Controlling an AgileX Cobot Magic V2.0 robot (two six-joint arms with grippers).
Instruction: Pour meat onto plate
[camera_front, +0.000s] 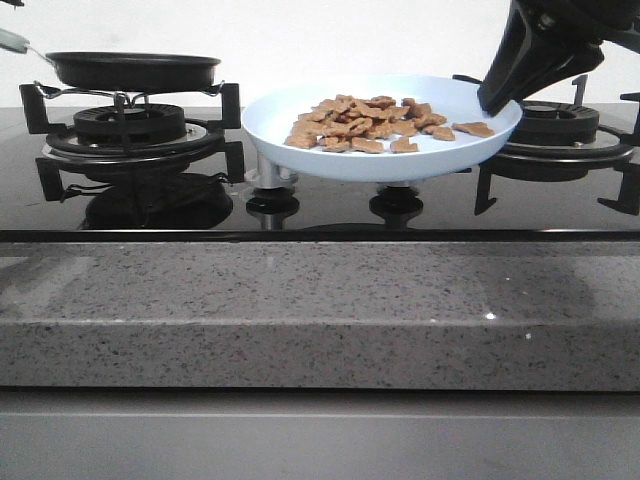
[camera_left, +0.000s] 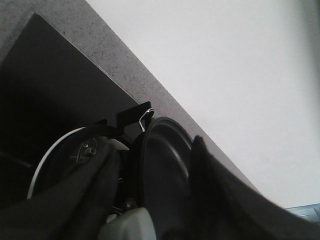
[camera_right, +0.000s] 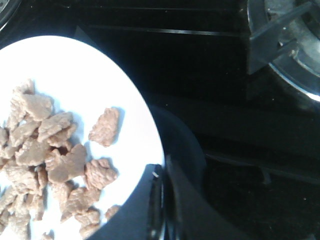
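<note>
The pale-blue plate (camera_front: 270, 120) hangs level above the middle of the black stove top, and the meat (camera_front: 365, 125) lies heaped on it. My right gripper (camera_front: 497, 103) is shut on the plate's right rim. In the right wrist view its gripper (camera_right: 161, 172) pinches the plate (camera_right: 75, 65) at the edge, beside the meat (camera_right: 50, 150). The black frying pan (camera_front: 135, 68) rests level over the left burner. My left gripper (camera_left: 155, 147) is out of the front view. Its own view shows the pan (camera_left: 165, 170) edge-on between the fingers and the pale handle (camera_left: 131, 225) loose and low between the open fingers.
The left burner grate (camera_front: 130, 125) stands under the pan, and the right burner (camera_front: 565, 125) is behind the right gripper. Two knobs (camera_front: 272, 200) sit below the plate. A speckled granite counter edge (camera_front: 320, 310) runs along the front, and a white wall stands behind.
</note>
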